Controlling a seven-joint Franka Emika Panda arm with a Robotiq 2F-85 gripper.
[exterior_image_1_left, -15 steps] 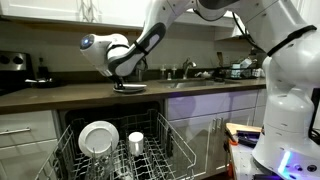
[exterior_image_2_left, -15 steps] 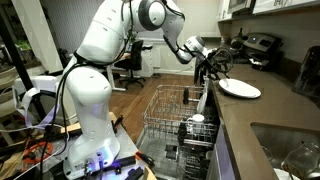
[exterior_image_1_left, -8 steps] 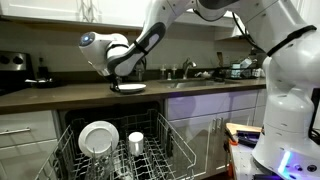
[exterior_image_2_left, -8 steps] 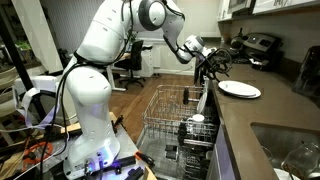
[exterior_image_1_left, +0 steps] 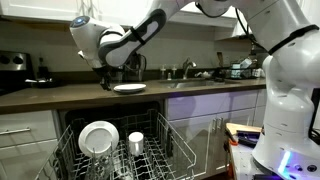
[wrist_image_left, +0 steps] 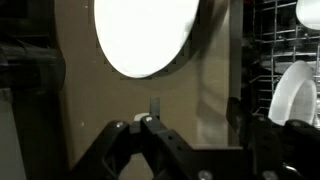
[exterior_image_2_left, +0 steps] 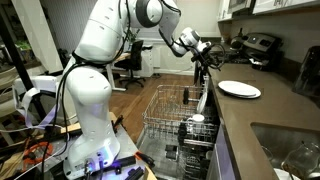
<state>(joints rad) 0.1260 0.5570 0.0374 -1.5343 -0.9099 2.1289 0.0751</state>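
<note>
A white plate [exterior_image_1_left: 129, 88] lies flat on the brown countertop [exterior_image_1_left: 60, 95], also seen as the plate [exterior_image_2_left: 238, 89] in an exterior view. My gripper [exterior_image_1_left: 108, 73] hangs above and beside it, clear of the rim; it shows as the gripper [exterior_image_2_left: 203, 60] from the other side. In the wrist view the plate [wrist_image_left: 145, 35] fills the top, and my gripper [wrist_image_left: 196, 110] stands open below it over bare counter [wrist_image_left: 80, 110]. Nothing sits between the fingers.
Below the counter an open dishwasher rack [exterior_image_1_left: 160, 150] is pulled out, holding a white plate [exterior_image_1_left: 98, 138] and a cup [exterior_image_1_left: 136, 142]. The rack [exterior_image_2_left: 170, 115] stands next to the counter edge. A sink [exterior_image_2_left: 290, 150] and a stove [exterior_image_1_left: 15, 65] flank the work area.
The gripper has let go of the plate and risen off it, swinging away from it. Its jaws have spread wider. The plate stays on the counter.
</note>
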